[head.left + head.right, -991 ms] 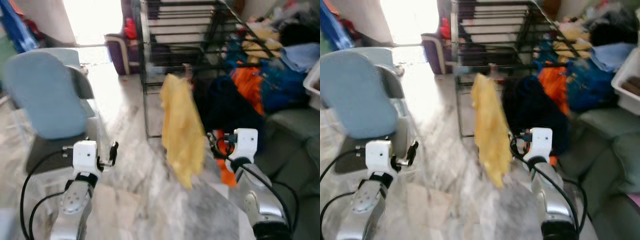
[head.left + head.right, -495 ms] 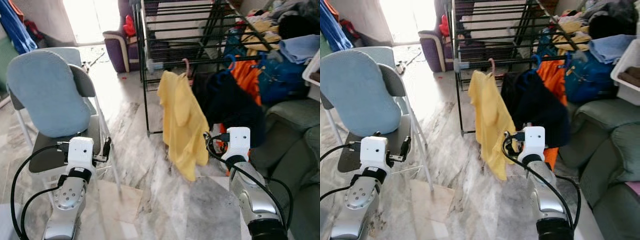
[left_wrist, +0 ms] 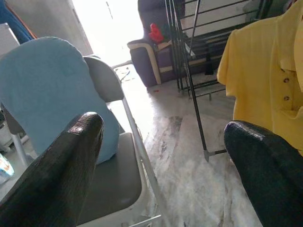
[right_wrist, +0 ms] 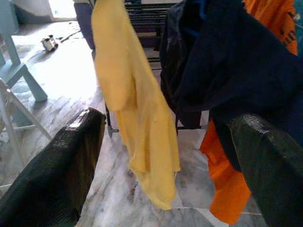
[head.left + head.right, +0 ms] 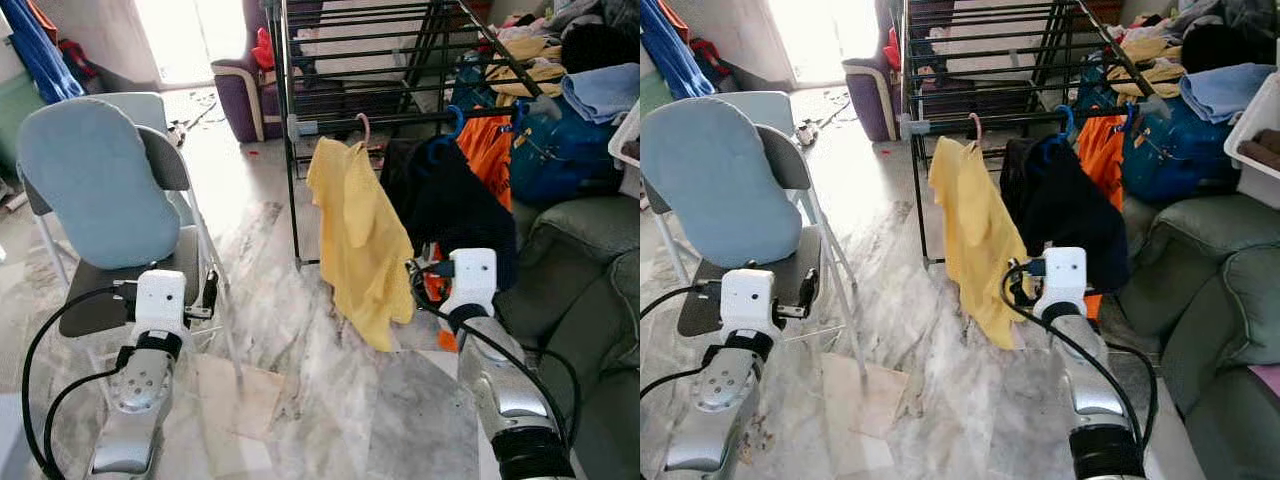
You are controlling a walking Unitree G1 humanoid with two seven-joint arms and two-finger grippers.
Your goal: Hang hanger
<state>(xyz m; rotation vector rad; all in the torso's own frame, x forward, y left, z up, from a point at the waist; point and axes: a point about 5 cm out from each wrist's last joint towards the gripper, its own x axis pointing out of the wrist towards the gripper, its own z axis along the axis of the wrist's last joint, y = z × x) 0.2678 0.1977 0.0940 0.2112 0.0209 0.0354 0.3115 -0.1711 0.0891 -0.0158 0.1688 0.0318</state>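
I'm looking down at a grey-veined marble tile floor (image 5: 300, 330), glossy, with strong glare from a bright doorway at the far end. To my left stands a folding chair with a grey metal frame and a rounded pale blue padded back (image 5: 95, 185). Ahead is a black metal drying rack of thin parallel bars (image 5: 370, 60), with a purple upholstered armchair (image 5: 245, 90) behind it. A grey-green fabric sofa (image 5: 585, 260) runs along the right, with loose clothes heaped above it.

The pink plastic hanger (image 5: 365, 128) is hooked over the rack's front bar and carries a soft, limp yellow buttoned shirt (image 5: 360, 240) that hangs down well short of the floor. Just beside it on the same bar hang a dark navy garment (image 5: 450, 200) and a bright orange one (image 5: 487, 150) on blue hangers.

My left gripper (image 3: 161, 142) sits low near the chair, its fingers spread wide with nothing between them. My right gripper (image 4: 165, 146) is close in front of the yellow shirt and the navy garment, fingers likewise spread apart and empty.
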